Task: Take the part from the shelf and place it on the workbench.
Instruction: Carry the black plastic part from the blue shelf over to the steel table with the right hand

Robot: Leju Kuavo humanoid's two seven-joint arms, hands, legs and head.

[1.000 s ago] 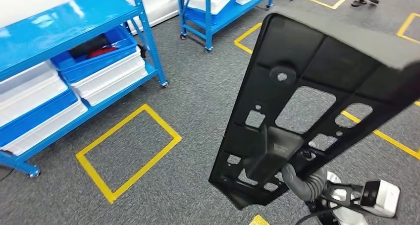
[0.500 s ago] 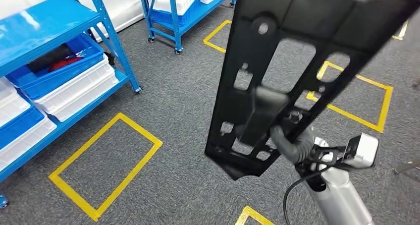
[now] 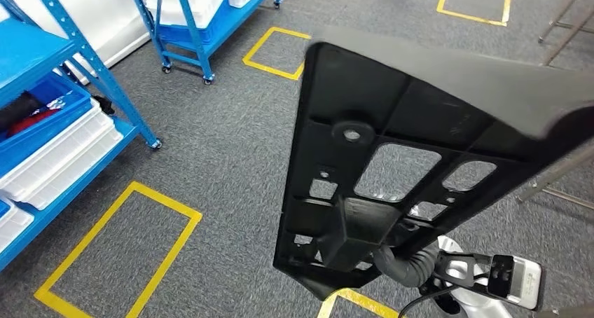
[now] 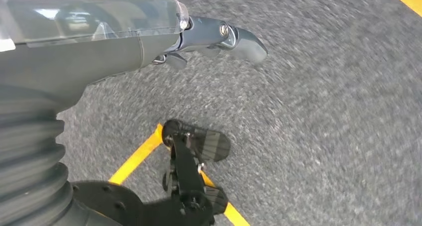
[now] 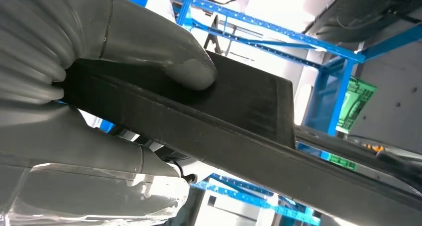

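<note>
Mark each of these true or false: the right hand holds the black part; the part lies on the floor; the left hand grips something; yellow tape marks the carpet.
1. The right hand holds the black part. True.
2. The part lies on the floor. False: it is held up above the grey carpet.
3. The left hand grips something. False: it holds nothing.
4. Yellow tape marks the carpet. True.

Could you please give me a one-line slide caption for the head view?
Right hand carries the large black part above grey carpet with yellow floor markings.
</note>
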